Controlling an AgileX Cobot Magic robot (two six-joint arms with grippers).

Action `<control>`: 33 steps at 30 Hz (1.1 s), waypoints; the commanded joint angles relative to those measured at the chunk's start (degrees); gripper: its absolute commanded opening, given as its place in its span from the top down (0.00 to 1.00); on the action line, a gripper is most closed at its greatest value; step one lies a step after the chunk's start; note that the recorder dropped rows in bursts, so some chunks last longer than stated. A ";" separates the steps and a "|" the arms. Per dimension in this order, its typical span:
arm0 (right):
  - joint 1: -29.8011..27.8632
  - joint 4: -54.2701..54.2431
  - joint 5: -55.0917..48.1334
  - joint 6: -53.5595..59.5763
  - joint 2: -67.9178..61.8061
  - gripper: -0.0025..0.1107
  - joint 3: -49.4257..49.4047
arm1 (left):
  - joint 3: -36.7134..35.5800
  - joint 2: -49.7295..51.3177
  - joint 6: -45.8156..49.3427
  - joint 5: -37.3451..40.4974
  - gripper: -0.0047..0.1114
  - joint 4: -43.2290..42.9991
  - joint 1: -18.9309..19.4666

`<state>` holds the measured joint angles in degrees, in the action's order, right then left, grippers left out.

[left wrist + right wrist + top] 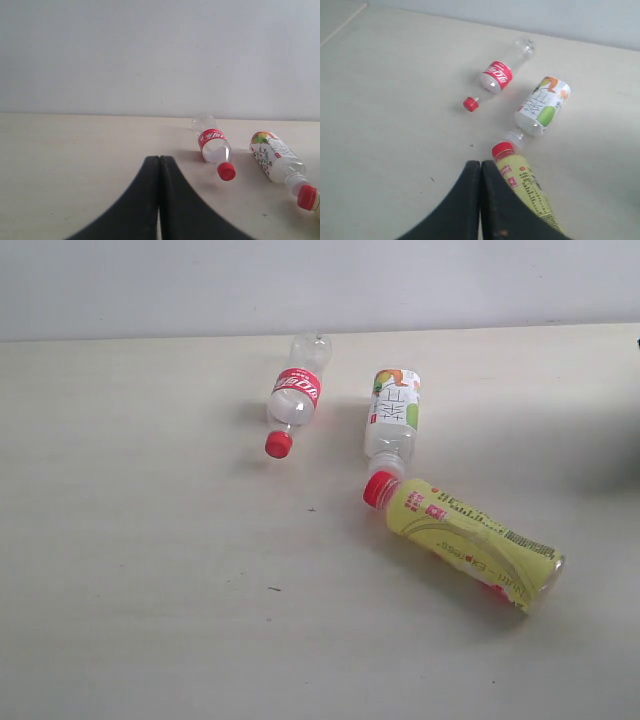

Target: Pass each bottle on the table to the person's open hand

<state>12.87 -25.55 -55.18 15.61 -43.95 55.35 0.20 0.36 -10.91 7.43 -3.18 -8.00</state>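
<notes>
Exterior view: a pale beige table [150, 540] with a few dark specks runs back to a plain light wall [300, 285]. Three bottles lie on their sides on the table. The red-labelled bottle [293, 398] is farthest back, with its red cap pointing forward. The green-and-orange-labelled bottle [393, 415] lies near it to the right. The yellow bottle [470, 540] is nearest, and its red cap is just beside the other bottle's neck, so that bottle's own cap is hard to make out. A soft shadow [600, 455] darkens the right edge

Left wrist view: table [75, 160] below, bare wall [150, 50] above. The left gripper [159, 160] is clenched, black fingers pressed flat together with nothing between them. It does not touch the table. Beyond it lie the red-labelled bottle [214, 145] and the green-and-orange-labelled bottle [275, 157]. The yellow bottle [307, 196] is cut off by the frame; little more than its red cap shows

Right wrist view: the table [395, 100] fills most of the frame, with a faint line crossing one corner. The right gripper [480, 165] is clenched too, holding nothing. The yellow bottle [527, 187] lies well below one finger, which hides part of its body. The green-and-orange-labelled bottle [542, 107] and the red-labelled bottle [500, 75] lie farther off, apart from the gripper
</notes>
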 commanded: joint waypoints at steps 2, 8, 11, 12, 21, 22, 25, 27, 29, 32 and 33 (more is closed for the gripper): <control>-0.16 -1.53 3.68 4.16 18.21 0.98 -13.89 | -0.20 -0.36 0.07 -0.32 0.96 0.49 0.05; -0.16 -2.48 8.68 4.25 37.91 0.98 -29.12 | -0.20 -0.36 0.07 -0.32 0.96 0.49 0.05; -0.16 -3.77 9.21 6.21 41.25 0.98 -29.24 | -0.20 -0.36 0.07 -0.32 0.96 0.49 0.05; -0.16 -3.77 9.21 6.34 41.51 0.98 -29.24 | -0.20 -0.36 0.07 -0.32 0.96 0.49 0.05; -0.16 -3.93 9.00 6.34 41.60 0.98 -29.24 | -0.20 -0.36 0.07 -0.32 0.96 0.49 0.05; -0.16 -3.93 9.00 6.34 41.60 0.98 -29.24 | -0.20 -0.36 0.07 -0.32 0.96 0.49 0.05; -0.16 -3.93 9.00 6.34 41.60 0.98 -29.24 | -0.20 -0.36 0.07 -0.32 0.96 0.49 0.05; -0.16 -3.93 9.00 6.34 41.60 0.98 -29.24 | -0.20 -0.36 0.07 -0.32 0.96 0.49 0.05; -0.16 -3.93 9.00 6.34 41.60 0.98 -29.24 | -0.20 -0.36 0.07 -0.32 0.96 0.49 0.05; -0.16 -3.93 9.01 6.34 41.98 0.98 -29.24 | -0.20 -0.36 0.07 -0.32 0.96 0.49 0.05; -0.16 -3.93 9.01 6.34 41.98 0.98 -29.24 | -0.20 -0.36 0.07 -0.32 0.96 0.49 0.05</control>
<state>12.87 -29.12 -46.88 21.49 -2.25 26.32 0.20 0.36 -10.91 7.43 -3.18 -8.00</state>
